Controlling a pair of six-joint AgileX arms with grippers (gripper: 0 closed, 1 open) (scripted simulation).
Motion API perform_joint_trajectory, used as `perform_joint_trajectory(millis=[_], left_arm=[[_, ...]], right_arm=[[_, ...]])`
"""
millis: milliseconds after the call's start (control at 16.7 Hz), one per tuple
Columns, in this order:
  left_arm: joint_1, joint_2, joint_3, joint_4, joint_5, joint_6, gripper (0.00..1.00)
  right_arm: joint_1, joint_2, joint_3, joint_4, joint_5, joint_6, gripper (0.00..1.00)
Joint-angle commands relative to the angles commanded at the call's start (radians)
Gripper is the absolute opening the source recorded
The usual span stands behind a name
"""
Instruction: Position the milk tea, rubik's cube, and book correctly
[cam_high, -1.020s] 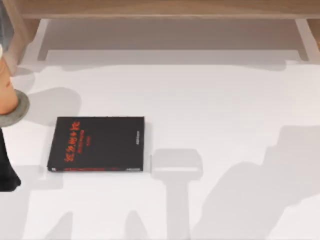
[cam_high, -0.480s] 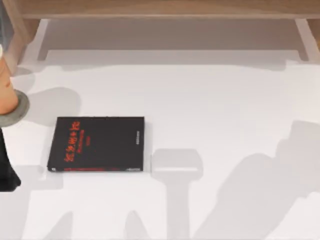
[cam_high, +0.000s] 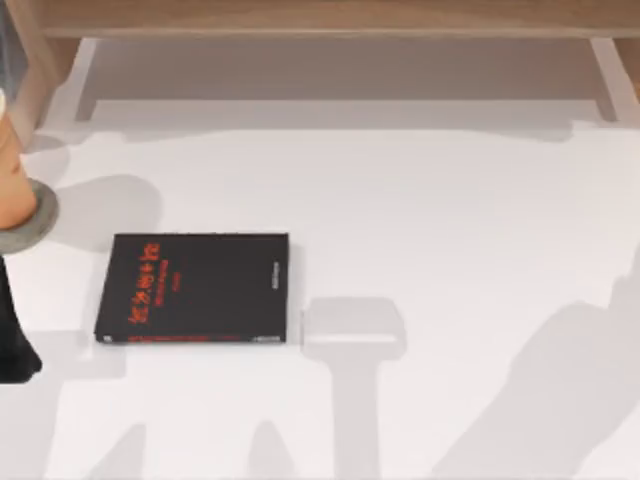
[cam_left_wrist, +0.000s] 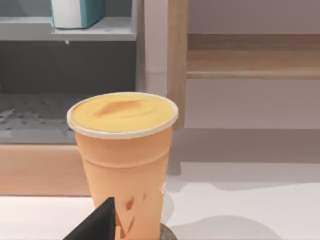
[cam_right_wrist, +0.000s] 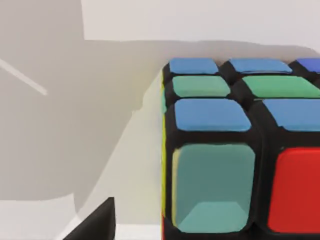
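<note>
The milk tea (cam_high: 12, 180), a tall orange-brown cup with a paler top, stands on a round grey coaster (cam_high: 32, 222) at the table's far left edge. The left wrist view shows the milk tea (cam_left_wrist: 125, 160) upright and close, with a dark part of my left gripper (cam_left_wrist: 97, 225) just beside its base. My left arm (cam_high: 10, 345) is a dark shape in front of the coaster. The rubik's cube (cam_right_wrist: 240, 165) sits very near the right wrist camera, on a white surface, with a dark part of my right gripper (cam_right_wrist: 95, 225) beside it. I cannot identify the book for certain.
A black book with red lettering (cam_high: 195, 288) lies flat on the white table, left of centre. A wooden shelf unit (cam_high: 330, 20) runs along the back. A white and teal block (cam_left_wrist: 77, 12) stands on a grey shelf behind the cup.
The large shadow on the table's right side has slid further right and toward the front edge. The cup, the coaster, the black book and my left arm have not moved.
</note>
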Motion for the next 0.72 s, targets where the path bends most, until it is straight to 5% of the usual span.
perform_joint_trajectory(millis=[180,720], left_arm=[[0.0,0.0,0.0,0.0,0.0,0.0,1.0],[0.0,0.0,0.0,0.0,0.0,0.0,1.0]], right_arm=[[0.0,0.0,-0.001,0.001,0.0,0.0,1.0],[0.0,0.0,-0.001,0.001,0.0,0.0,0.32]])
